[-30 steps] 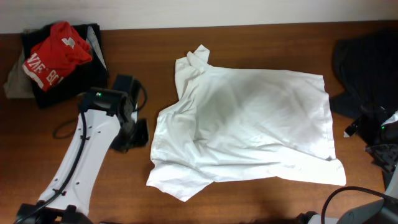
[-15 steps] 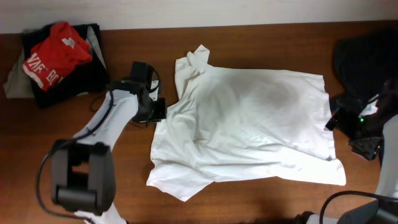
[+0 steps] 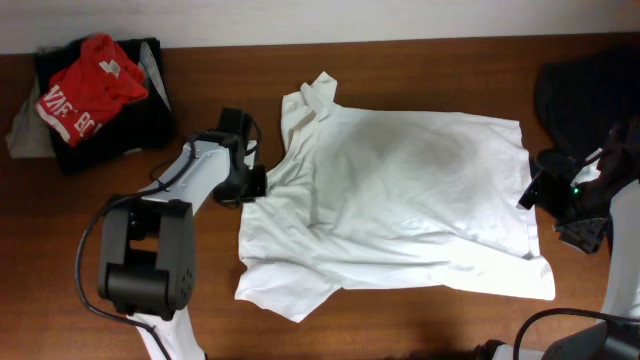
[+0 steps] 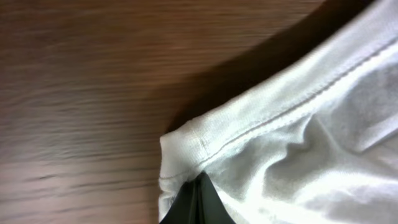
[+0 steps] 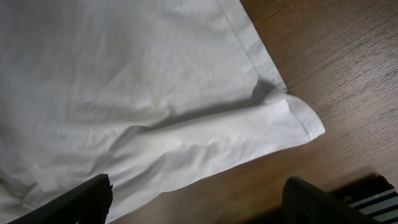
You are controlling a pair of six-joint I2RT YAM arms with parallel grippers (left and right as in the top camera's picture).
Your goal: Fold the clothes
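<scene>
**Left fingers clamp the shirt's edge; right fingers wait wide**

Since a second ago, the left gripper [image 3: 250,186] has crossed from bare wood to the left edge of the white shirt [image 3: 400,200], and its fingers have gone from parted to clenched. The right gripper [image 3: 545,195] has come in from the far right toward the shirt's right edge.

In the left wrist view, the dark fingertips [image 4: 198,200] are pressed tight together, pinching the stitched hem of the shirt [image 4: 298,143], where the cloth bunches into a small corner.

In the right wrist view, the right gripper [image 5: 199,196] stands spread wide and holds nothing. One finger [image 5: 74,202] is over the cloth and the other [image 5: 323,199] over the wood. A folded-over corner of the shirt [image 5: 124,81] lies ahead of them.

The shirt lies spread across the middle of the table [image 3: 420,325], collar toward the left. A red garment [image 3: 90,85] with white lettering sits on a black garment [image 3: 110,140] at the far left. A dark garment [image 3: 590,90] lies at the far right.
</scene>
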